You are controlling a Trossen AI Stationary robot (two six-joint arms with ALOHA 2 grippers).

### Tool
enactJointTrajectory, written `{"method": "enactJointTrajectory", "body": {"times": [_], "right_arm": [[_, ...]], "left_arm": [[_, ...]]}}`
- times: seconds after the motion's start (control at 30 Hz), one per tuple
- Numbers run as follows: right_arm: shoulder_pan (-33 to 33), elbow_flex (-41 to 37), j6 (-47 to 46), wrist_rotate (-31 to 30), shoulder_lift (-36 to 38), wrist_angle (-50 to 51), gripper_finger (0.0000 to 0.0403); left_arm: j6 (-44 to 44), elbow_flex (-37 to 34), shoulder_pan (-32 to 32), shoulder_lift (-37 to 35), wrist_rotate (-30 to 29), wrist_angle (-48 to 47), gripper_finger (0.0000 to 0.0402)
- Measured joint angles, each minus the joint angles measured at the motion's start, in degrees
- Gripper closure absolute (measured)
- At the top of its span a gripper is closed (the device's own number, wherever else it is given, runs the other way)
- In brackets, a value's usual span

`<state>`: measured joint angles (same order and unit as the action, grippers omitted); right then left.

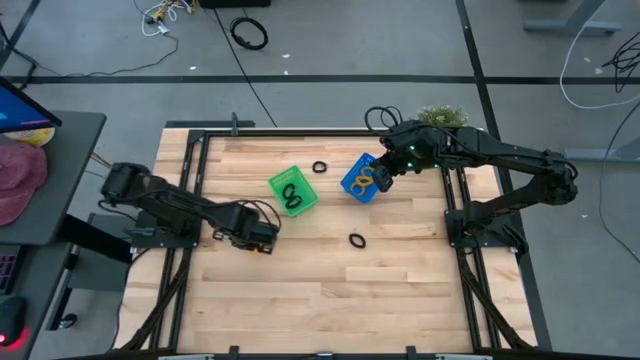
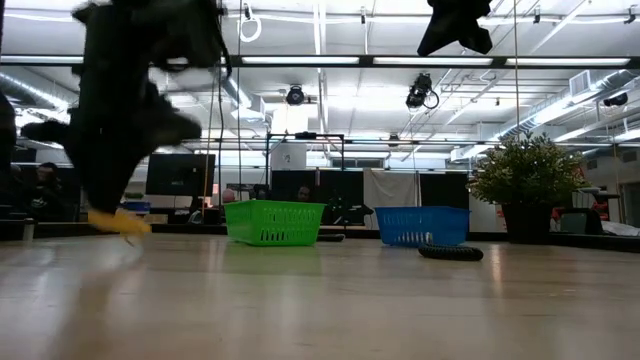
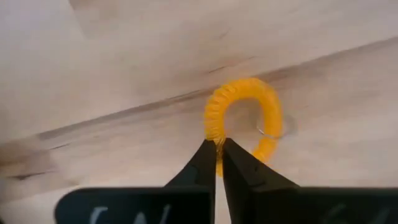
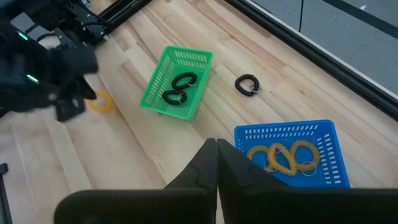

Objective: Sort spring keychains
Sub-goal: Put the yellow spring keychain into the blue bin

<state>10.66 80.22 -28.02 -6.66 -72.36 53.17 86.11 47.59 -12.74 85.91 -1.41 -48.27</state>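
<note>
Left gripper (image 3: 218,148) pinching orange keychain (image 3: 244,118) — tabletop, right gripper (image 4: 216,149) closed

In the low view the left arm (image 2: 125,110) is a dark blur, cut off at twelve o'clock. The orange keychain (image 3: 245,115) is partly hidden behind the left fingers (image 3: 202,168) at six o'clock. From above only a sliver of it can be seen under the left gripper (image 1: 262,240).

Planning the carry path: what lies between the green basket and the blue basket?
One black spring keychain lies on the wood between the green basket and the blue basket, toward the far side; the high view shows it, the right wrist view too.
</note>
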Motion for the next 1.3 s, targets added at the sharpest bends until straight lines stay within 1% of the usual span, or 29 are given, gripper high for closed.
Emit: {"method": "enactJointTrajectory", "body": {"times": [0.07,0.17,0.23,0.33,0.4,0.5,0.6,0.67,0.73,0.8,0.97,1.07,1.17,1.3], "right_arm": [[0.0,0.0,0.0,0.0,0.0,0.0,0.0399],[0.0,0.0,0.2,0.0,0.0,0.0,0.0399],[0.0,0.0,0.3,0.0,0.0,0.0,0.0399],[0.0,0.0,0.2,0.0,0.0,0.1,0.0399],[0.0,0.0,0.2,0.0,0.0,0.1,0.0399],[0.0,0.0,0.2,0.0,0.0,0.0,0.0399],[0.0,0.0,0.2,0.0,0.0,-0.1,0.0399],[0.0,0.0,-0.1,0.0,0.0,-0.2,0.0399],[0.0,0.0,-0.2,0.0,0.0,-0.4,0.0399],[0.0,0.0,-0.5,0.0,0.0,-0.9,0.0399],[0.0,0.0,-1.7,0.0,0.0,-1.4,0.0399],[0.0,0.0,-2.9,0.0,0.0,-1.8,0.0399],[0.0,0.0,-2.9,0.2,0.0,-3.2,0.0398],[0.0,0.0,-0.9,4.2,0.0,-7.2,0.0394]], "left_arm": [[-0.3,1.6,-0.5,-4.1,-2.7,-3.9,0.0395],[-0.7,4.8,-1.3,-11.3,-8.9,-9.1,0.0394],[-1.2,7.2,-2.1,-15.9,-14.3,-10.9,0.0396],[-6.1,11.4,-3.9,-22.1,-24.4,-11.1,0.0396],[-11.8,14.4,-5.4,-25.2,-31.2,-10.6,0.0396],[-26.3,18.6,-8.2,-28.0,-40.5,-6.6,0.0396],[-40.3,21.8,-10.7,-29.6,-47.3,-1.3,0.0396],[-46.1,22.9,-11.6,-29.8,-50.5,1.0,0.0396],[-50.1,23.8,-11.7,-29.7,-52.3,2.4,0.0396],[-52.8,24.1,-11.7,-29.7,-52.7,3.1,0.0396],[-57.7,24.1,-11.6,-29.7,-52.5,4.7,0.0396],[-63.0,24.1,-11.6,-29.6,-52.0,8.3,0.0396],[-70.7,24.1,-11.7,-29.7,-47.4,13.4,0.0396],[-78.9,24.1,-11.2,-29.7,-43.8,19.6,0.0396]]}}
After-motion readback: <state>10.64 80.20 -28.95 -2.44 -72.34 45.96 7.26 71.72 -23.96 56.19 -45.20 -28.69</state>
